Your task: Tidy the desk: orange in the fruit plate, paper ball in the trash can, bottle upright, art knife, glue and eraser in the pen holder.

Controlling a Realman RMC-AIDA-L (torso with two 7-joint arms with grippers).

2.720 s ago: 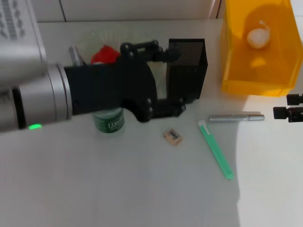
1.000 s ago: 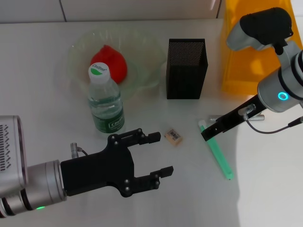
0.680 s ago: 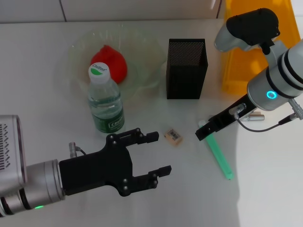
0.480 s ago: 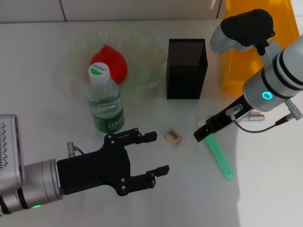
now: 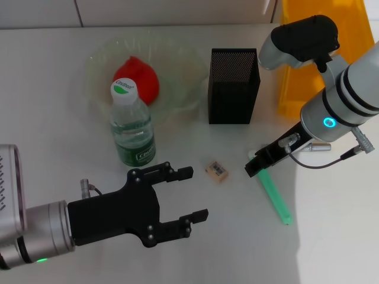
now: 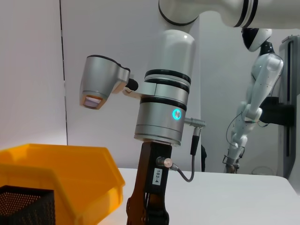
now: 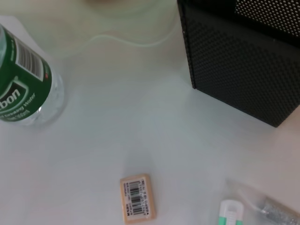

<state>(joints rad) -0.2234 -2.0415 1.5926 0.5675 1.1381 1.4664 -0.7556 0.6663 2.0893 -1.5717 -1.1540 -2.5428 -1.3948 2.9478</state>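
One eraser (image 5: 216, 170), one bottle (image 5: 132, 128) — upright. Left pincer (image 5: 188, 194) spread wide, eraser just beyond its fingertips; right pincer (image 5: 256, 166) over the green knife's (image 5: 272, 191) end — spread fairly wide.

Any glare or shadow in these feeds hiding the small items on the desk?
Head view: a bright light patch washes the desk's right side, its edge passing just right of the green art knife; the eraser sits in even light. Right wrist view: soft and low-contrast, but the eraser barcode reads. Left wrist view: sharp, shows the right arm, yellow bin and black mesh holder.
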